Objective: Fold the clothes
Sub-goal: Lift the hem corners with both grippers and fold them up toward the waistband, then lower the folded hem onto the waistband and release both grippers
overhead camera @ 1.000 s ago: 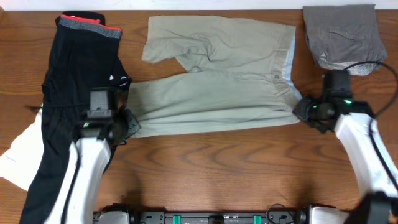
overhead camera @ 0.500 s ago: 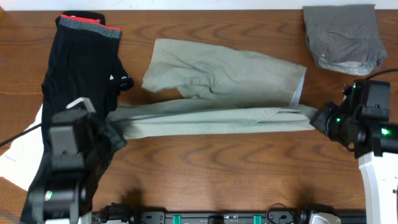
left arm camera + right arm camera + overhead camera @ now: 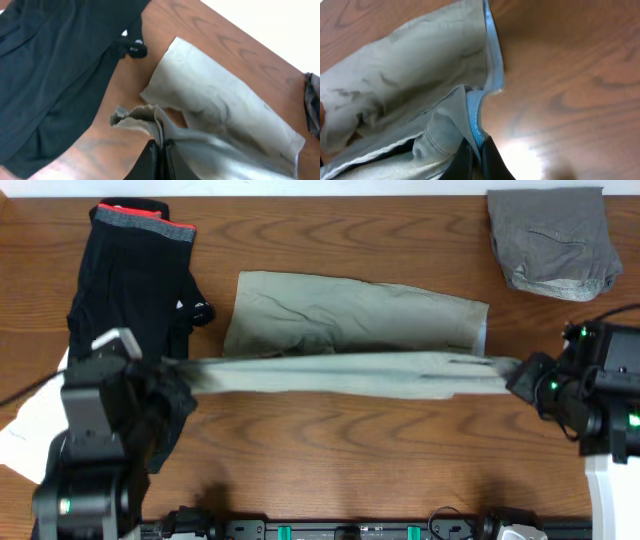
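Pinching the trousers (image 3: 350, 315) at both ends, pale khaki-green, mid-table, nearer the far edge than the near one. Clamping the left gripper (image 3: 160, 152) on the bunched cuff end over the left part of the table (image 3: 330, 450), jaws narrow with only cloth between them. Clamping the right gripper (image 3: 475, 157) on the waistband end close to the right edge, jaws squeezed onto the fabric and its light blue lining (image 3: 492, 60). Stretching one leg into a taut, narrow band running left to right between the two grippers, lifted at the pinched ends. Leaving the other leg flat on the wood just behind that band, toward the far edge, wrinkled, cuff end pointing left. Showing a black garment (image 3: 125, 300) spread along the left edge, its red-and-grey waistband (image 3: 145, 220) at the far left corner, the left arm sitting over its lower part. Showing something white (image 3: 30, 430) peeking out from under the black garment at the left edge. Showing a grey folded garment (image 3: 550, 240) at the far right corner, well apart from the trousers, untouched by either gripper.
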